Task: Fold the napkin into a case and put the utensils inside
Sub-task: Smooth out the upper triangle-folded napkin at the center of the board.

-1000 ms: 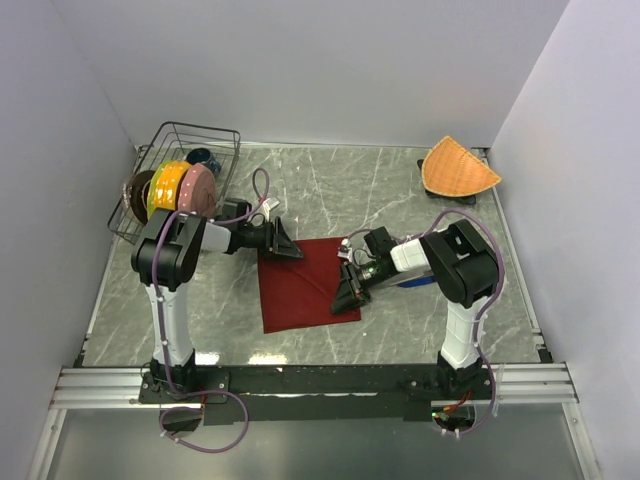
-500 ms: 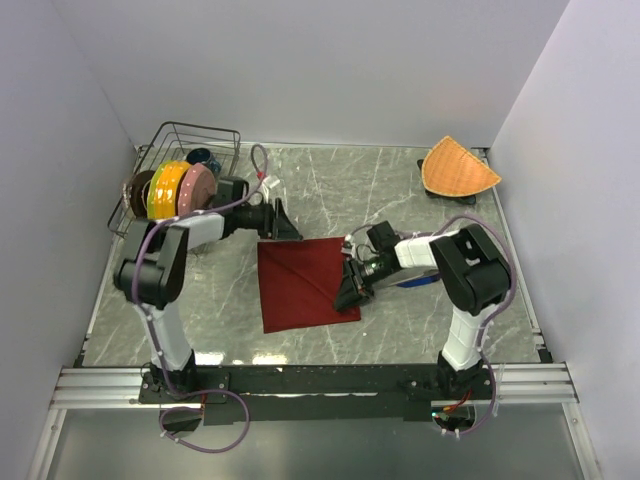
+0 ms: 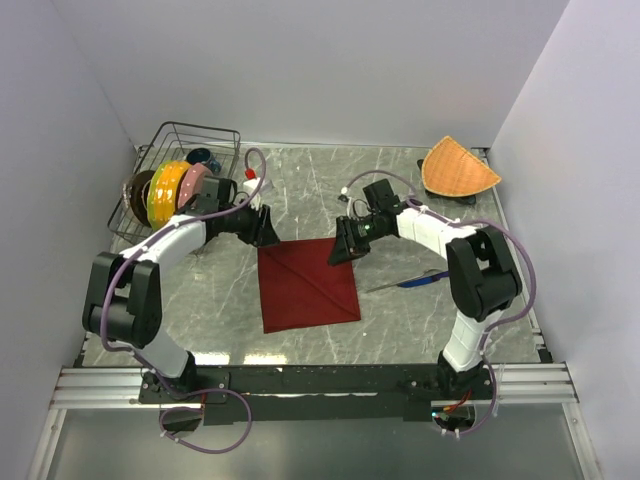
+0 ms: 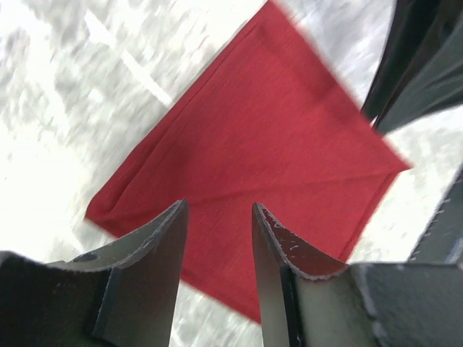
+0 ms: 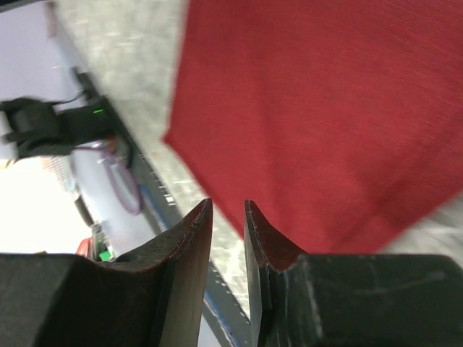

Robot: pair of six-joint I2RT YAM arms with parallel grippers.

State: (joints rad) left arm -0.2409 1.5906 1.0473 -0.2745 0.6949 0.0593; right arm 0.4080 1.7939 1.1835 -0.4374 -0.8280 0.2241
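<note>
Two end effectors, parted, empty: left end effector (image 4: 217, 208) at napkin (image 3: 308, 285) far-left corner, right end effector (image 5: 228, 206) at far-right corner. Recommended: pinch both corners together, fold evenly.

The napkin (image 3: 308, 283) is a plain dark red with no print, only a slightly darker diagonal crease line. The table (image 3: 330, 185) is grey marble streaked with white veins. The knife (image 3: 420, 279) is blue-purple. In the far right corner the mat (image 3: 458, 167) is orange with a fine woven pattern and a darker edge. The rack (image 3: 190, 135) is dark wire, and in it stand a yellow plate (image 3: 165, 190), a pink plate (image 3: 197, 180) and a brown plate (image 3: 135, 195). The left arm (image 3: 170, 245) and right arm (image 3: 440, 235) are white and black, with purple cables
</note>
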